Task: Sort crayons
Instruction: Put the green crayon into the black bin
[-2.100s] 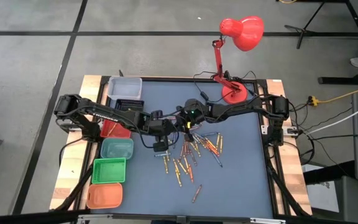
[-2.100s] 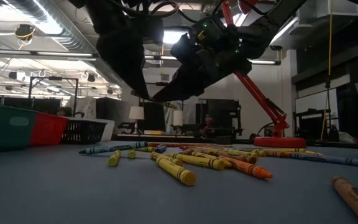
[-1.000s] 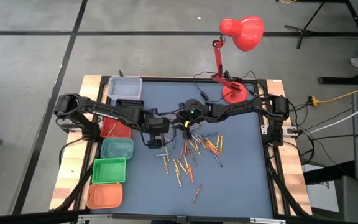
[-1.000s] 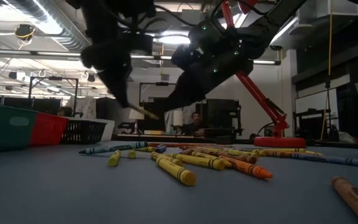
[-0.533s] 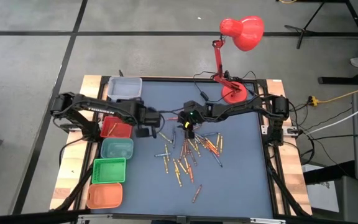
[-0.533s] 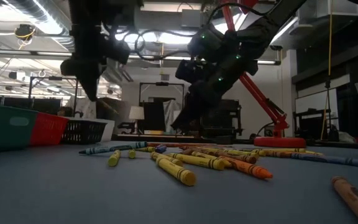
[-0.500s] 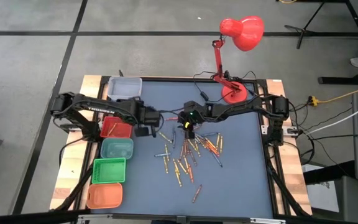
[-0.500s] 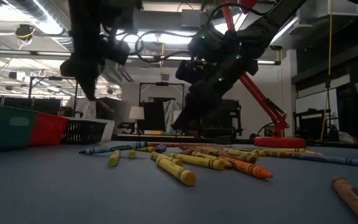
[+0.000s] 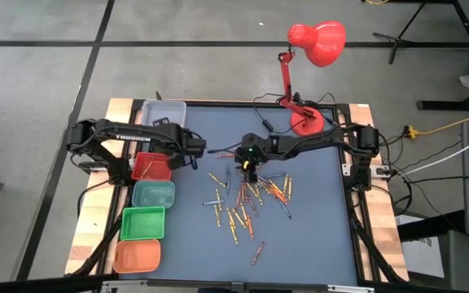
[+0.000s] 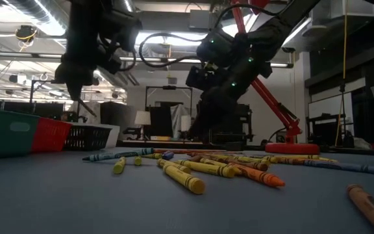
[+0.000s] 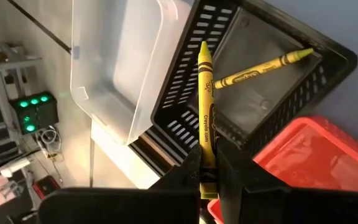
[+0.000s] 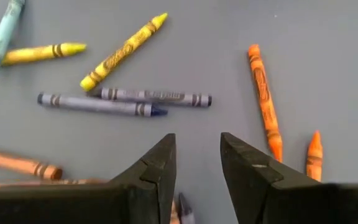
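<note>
Crayons (image 9: 247,198) scattered mid-table

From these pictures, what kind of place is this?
Probably a robotics lab or workshop: bare ceiling ducts overhead, equipment racks behind the table, and a taped concrete floor around it.

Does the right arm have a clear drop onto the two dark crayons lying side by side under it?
Probably yes. The right tool hangs open over bare mat just short of the two dark crayons, with nothing lying across them. The nearest yellow crayon only touches one end.
</note>
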`<state>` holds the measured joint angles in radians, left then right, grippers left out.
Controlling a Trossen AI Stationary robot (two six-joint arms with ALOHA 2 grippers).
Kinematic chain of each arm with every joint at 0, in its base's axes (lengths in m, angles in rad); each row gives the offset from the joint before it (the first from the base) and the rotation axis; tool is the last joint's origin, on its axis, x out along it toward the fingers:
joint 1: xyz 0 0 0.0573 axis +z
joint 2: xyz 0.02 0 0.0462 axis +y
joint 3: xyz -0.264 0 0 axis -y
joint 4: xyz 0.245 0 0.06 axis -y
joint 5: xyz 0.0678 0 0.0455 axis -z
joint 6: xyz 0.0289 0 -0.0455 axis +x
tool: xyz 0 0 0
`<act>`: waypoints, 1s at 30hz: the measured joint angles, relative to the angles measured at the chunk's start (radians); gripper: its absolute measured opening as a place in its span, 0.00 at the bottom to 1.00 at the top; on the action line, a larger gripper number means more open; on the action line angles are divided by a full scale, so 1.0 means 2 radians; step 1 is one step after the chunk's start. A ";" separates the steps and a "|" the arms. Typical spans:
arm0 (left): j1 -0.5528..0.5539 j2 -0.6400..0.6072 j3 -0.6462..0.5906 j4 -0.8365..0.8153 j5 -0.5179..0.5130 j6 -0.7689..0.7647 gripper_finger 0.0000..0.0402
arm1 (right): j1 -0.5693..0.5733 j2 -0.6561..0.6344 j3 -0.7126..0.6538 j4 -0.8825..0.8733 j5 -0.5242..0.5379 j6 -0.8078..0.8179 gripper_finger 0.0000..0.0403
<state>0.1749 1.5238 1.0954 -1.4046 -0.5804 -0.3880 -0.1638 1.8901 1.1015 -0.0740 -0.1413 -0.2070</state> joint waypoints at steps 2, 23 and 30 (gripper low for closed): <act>0.005 0.000 0.000 0.001 0.000 -0.002 0.03 | 0.000 -0.009 0.000 -0.020 0.000 0.000 0.31; 0.013 0.000 0.000 0.070 0.009 -0.015 0.18 | 0.077 -0.078 0.000 -0.325 0.034 0.037 0.31; 0.013 0.000 0.000 0.105 0.009 -0.014 0.18 | 0.114 -0.087 0.000 -0.393 0.088 0.077 0.31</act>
<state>0.2008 1.5246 1.0954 -1.1950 -0.5630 -0.4168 0.0652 1.7162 1.1011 -0.8607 0.0346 -0.0523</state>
